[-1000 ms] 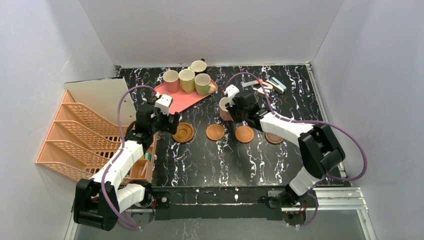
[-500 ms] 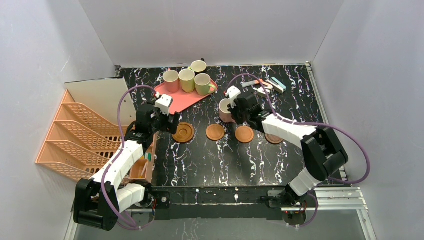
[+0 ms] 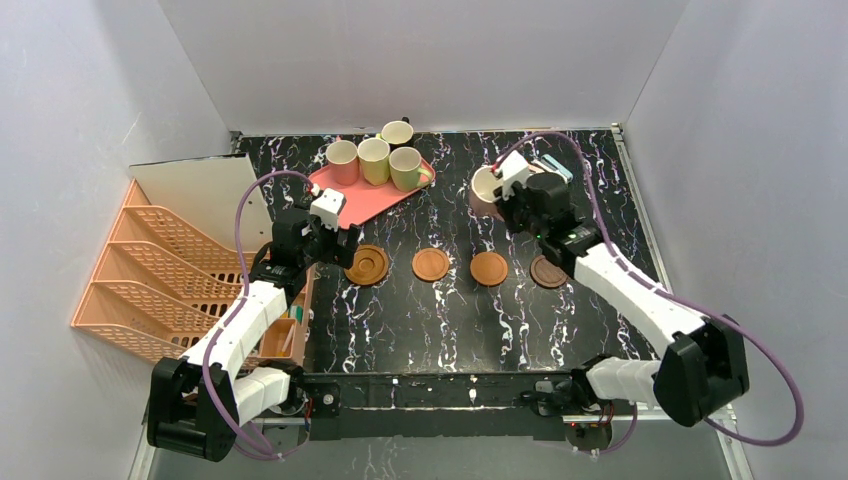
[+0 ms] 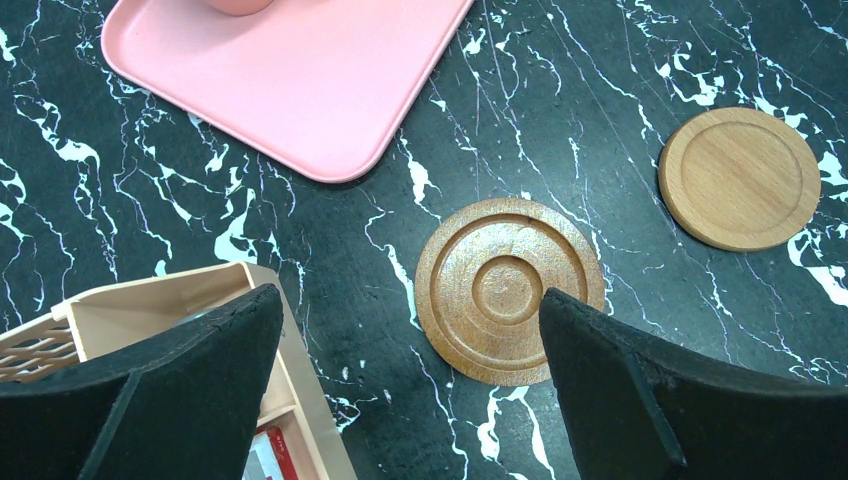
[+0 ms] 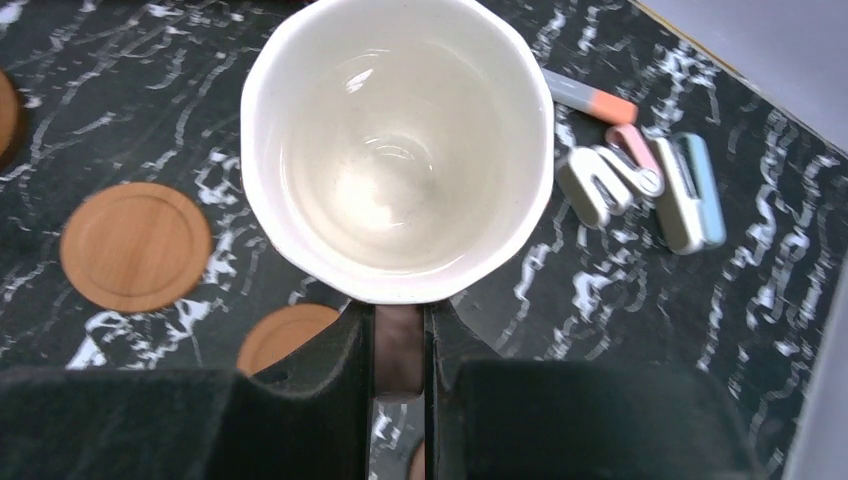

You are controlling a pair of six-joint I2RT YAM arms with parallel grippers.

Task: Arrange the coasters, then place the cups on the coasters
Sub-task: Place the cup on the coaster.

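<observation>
Four coasters lie in a row: a ringed coaster (image 3: pixel 367 265) (image 4: pixel 510 290), then plain coasters (image 3: pixel 431 264) (image 3: pixel 489 268) (image 3: pixel 548 271). My right gripper (image 3: pixel 505 194) (image 5: pixel 400 342) is shut on the handle of a pale pink cup (image 3: pixel 486 189) (image 5: pixel 398 150), held upright above the table behind that row. It is cream inside and empty. A pink cup (image 3: pixel 342 160), a yellow-green cup (image 3: pixel 374 160) and a green cup (image 3: pixel 405 168) stand on the pink tray (image 3: pixel 360 200); a dark cup (image 3: pixel 397 133) stands behind them. My left gripper (image 3: pixel 343 243) (image 4: pixel 410 310) hangs open just left of the ringed coaster.
An orange file rack (image 3: pixel 150 270) fills the left side, with a beige organiser box (image 3: pixel 285 335) (image 4: pixel 150 320) beside my left arm. Small staplers and erasers (image 3: pixel 540 170) (image 5: pixel 640 180) lie at the rear right, close to the held cup. White walls close in the table.
My right gripper closed on the cup's handle and carried the cup from beside the middle coasters back and to the right. The left arm has not moved.
</observation>
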